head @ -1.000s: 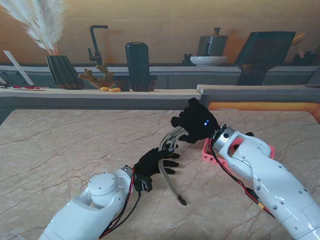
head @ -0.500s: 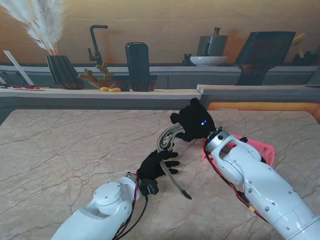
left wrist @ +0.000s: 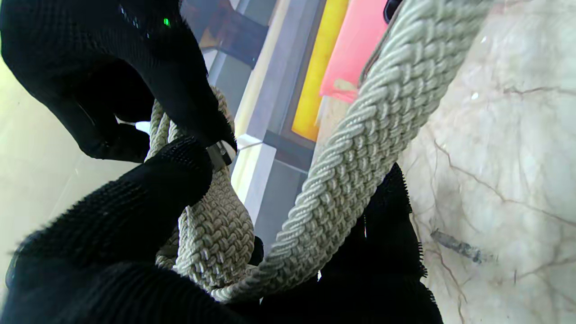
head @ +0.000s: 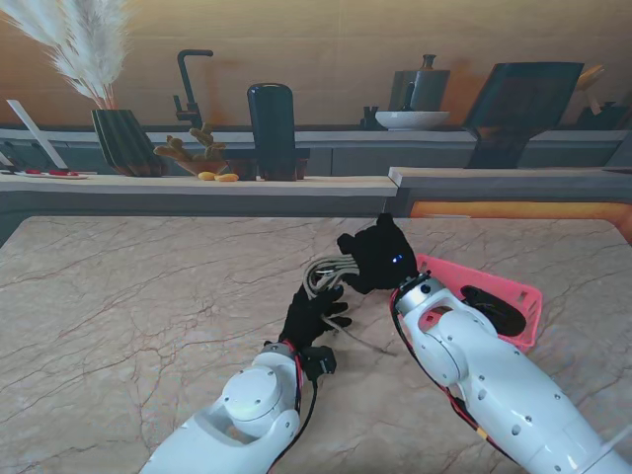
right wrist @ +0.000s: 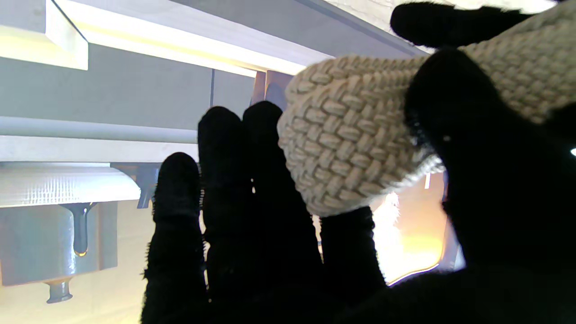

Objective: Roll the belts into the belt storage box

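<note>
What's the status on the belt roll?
Left robot hand part open around the braided belt, right robot hand gripping it, coil partly wound. Pink storage box at right, something dark already inside. Nothing blocking.

Left robot hand [head: 314, 314] and right robot hand [head: 378, 257] meet mid-table, fingers part open around the belt.

The belt [head: 324, 275] is pale grey-beige, woven in a tight basket braid. Both the left hand [head: 314, 314] and the right hand [head: 380, 255] wear black knit gloves. The belt storage box [head: 513, 293] is coral pink, holding what seems a dark, possibly black, coil [head: 494, 308]. The table [head: 138, 296] is cream marble with thin reddish-brown veins.
</note>
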Available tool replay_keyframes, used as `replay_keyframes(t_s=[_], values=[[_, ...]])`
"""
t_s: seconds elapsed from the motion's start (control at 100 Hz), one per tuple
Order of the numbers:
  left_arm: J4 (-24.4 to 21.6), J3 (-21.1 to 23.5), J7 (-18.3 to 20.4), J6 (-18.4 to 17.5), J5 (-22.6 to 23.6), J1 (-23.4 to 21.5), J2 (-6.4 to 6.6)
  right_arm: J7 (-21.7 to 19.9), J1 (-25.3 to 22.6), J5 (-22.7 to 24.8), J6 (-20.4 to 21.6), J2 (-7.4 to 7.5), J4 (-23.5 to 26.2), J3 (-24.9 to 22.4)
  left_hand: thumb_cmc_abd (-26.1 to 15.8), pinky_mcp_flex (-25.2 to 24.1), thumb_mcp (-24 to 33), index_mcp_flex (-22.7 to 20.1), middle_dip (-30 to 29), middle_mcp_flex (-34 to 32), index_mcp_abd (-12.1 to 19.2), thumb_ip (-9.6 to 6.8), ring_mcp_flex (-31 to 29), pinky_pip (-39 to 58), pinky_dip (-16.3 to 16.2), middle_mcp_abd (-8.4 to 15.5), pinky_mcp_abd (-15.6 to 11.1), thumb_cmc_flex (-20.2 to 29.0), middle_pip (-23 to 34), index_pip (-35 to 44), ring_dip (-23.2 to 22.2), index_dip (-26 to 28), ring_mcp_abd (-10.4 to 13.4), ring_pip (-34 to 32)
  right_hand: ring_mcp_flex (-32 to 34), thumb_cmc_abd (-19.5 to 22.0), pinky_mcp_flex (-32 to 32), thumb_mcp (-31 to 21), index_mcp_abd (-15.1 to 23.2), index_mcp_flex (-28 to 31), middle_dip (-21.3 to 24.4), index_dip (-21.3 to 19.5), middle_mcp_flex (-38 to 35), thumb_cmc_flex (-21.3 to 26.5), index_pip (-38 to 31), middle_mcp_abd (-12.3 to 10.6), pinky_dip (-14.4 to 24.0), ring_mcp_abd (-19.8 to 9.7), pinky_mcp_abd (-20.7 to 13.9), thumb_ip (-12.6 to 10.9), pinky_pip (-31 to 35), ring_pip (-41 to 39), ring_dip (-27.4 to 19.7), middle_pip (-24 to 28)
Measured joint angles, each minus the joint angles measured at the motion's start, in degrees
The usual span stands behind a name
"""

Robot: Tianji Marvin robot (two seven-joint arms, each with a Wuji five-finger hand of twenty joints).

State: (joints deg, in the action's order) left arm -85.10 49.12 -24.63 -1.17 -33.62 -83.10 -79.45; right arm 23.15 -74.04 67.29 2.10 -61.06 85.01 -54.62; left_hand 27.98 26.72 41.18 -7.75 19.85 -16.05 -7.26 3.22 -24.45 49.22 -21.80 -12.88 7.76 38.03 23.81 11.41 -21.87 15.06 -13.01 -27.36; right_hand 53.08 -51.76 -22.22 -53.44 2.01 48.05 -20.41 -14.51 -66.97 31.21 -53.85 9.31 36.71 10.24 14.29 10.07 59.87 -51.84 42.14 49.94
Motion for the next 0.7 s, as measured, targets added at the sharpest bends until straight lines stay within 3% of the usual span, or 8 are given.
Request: replay_keyframes(t_s=[0.12, 0.23, 0.32, 0.47, 0.56, 0.7], values=[[0.66, 0.05, -0.76, -1.33, -0.37, 0.18, -0.37, -0.17, -0.15, -1.01, -0.06, -0.08, -0.24, 0.99, 1.26, 0.72, 0.71, 0.01, 0.0, 0.44, 0.0, 0.88, 0.0, -0.87, 1.36, 0.01, -0.78, -0.22, 0.04, -0.05, 0.65, 0.0, 0.39, 0.0, 0.1, 0.0, 0.0, -0.21, -1.18, 0.01, 0.0, -0.88, -0.33, 0.0, -0.89, 0.18, 0.0, 0.19, 0.03, -1.14, 0.27, -0.56, 0.32, 0.4], [1.12, 0.11, -1.04, -2.62, 0.6, 0.21, -0.4, -0.14, -0.31, -1.97, -0.5, -0.28, -0.5, 1.75, 3.13, 0.9, 2.4, 0.02, 0.0, 0.44, 0.0, 1.5, 0.0, -1.77, 2.26, 0.04, -1.29, -3.42, 0.05, -0.14, 0.78, 0.0, 0.71, 0.0, 0.12, -0.02, 0.0, -0.25, -1.48, 0.01, -0.01, -1.38, -0.4, 0.0, -1.34, 0.25, 0.0, 0.3, 0.05, -1.18, 0.42, -0.63, 0.32, 0.41], [1.21, 0.4, -1.05, -3.18, 1.21, 0.2, -0.39, -0.21, -0.72, -2.71, -0.81, -0.55, -0.5, 1.88, 3.13, 1.79, 3.58, 0.02, 0.0, 0.44, 0.0, 2.66, -0.33, -1.79, 2.36, 0.1, -1.39, -5.05, 0.05, -0.15, 0.8, 0.0, 0.78, -0.04, 0.12, -0.02, 0.0, -0.25, -1.71, 0.01, 0.0, -1.51, -0.4, 0.0, -1.42, 0.28, 0.0, 0.34, 0.06, -1.18, 0.43, -0.65, 0.32, 0.41], [0.38, 1.47, -0.01, -2.93, 1.55, -0.12, 0.01, -0.26, -1.48, -2.16, -0.83, -0.65, -0.36, 1.85, 1.65, 3.53, 1.55, 0.02, -0.23, -2.97, 0.0, 2.68, -2.9, -0.9, 2.38, 0.54, -1.39, -3.75, 1.27, 1.73, 0.8, 1.46, 0.79, -1.27, 0.12, -0.02, 0.0, -0.25, -2.02, 0.01, -0.01, -1.66, -0.4, -0.02, -1.89, 0.28, 0.0, 0.34, 0.07, -1.18, 0.43, -0.65, 0.32, 0.41], [-0.24, 1.72, -0.12, -2.83, 1.87, -0.3, 0.19, -0.09, -1.99, -1.82, -1.08, -0.69, -0.19, 1.7, 1.07, 5.73, 1.59, 0.0, -0.23, -4.53, 0.4, 2.68, -4.62, 1.48, 2.38, 0.58, -0.32, -3.64, 1.78, 4.86, 0.8, 1.58, 0.79, -1.38, 0.12, -0.02, 0.0, -0.25, -2.16, 0.01, -0.01, -2.1, -0.4, -0.03, -1.9, 0.25, 0.0, 0.34, 0.07, -1.18, 0.44, -0.65, 0.33, 0.41], [-0.72, 1.75, -1.88, -3.15, 1.7, -0.38, 0.03, 0.4, -2.43, -2.27, -1.75, -0.76, -0.19, 2.17, 1.07, 8.4, 1.58, -0.09, 0.07, -6.36, 3.53, 2.67, -4.67, 3.5, 2.5, 1.26, 1.93, -3.69, 2.18, 7.14, 0.8, 1.33, 0.79, -1.41, 0.12, -0.02, 0.0, -0.16, -2.17, 0.01, -0.03, -2.14, -0.4, -0.04, -1.91, 0.07, 0.0, 0.17, 0.12, -1.18, 0.48, -0.71, 0.39, 0.74]])
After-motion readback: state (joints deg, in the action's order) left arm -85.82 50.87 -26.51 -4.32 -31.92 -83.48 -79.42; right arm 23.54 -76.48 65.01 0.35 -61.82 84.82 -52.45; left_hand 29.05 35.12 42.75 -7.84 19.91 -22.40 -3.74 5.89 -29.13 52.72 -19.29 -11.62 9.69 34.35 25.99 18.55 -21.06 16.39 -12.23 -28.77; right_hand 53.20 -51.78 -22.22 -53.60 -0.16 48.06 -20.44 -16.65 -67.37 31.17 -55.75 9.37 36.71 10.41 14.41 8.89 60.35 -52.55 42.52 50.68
